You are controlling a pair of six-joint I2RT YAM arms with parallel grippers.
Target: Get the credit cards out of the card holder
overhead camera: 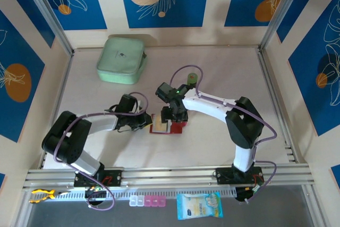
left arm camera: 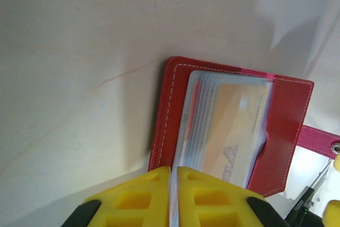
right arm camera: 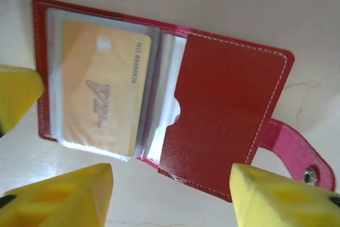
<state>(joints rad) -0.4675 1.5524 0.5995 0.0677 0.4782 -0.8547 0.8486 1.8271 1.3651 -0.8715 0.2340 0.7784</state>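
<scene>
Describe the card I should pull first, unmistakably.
On the pale table, nearer than the mint-green zip case, lies the open dark red card holder. The credit card is the yellowish-tan one in its top clear sleeve, beside the red pocket, with a printed number along one edge.

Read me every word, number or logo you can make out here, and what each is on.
"NO 8888826", digits uncertain: along the yellowish card in the card holder.
Logo on that card: stylised letters, not clearly readable.
Mark on the green case: too small.
Print on the blue packet: too small.
</scene>
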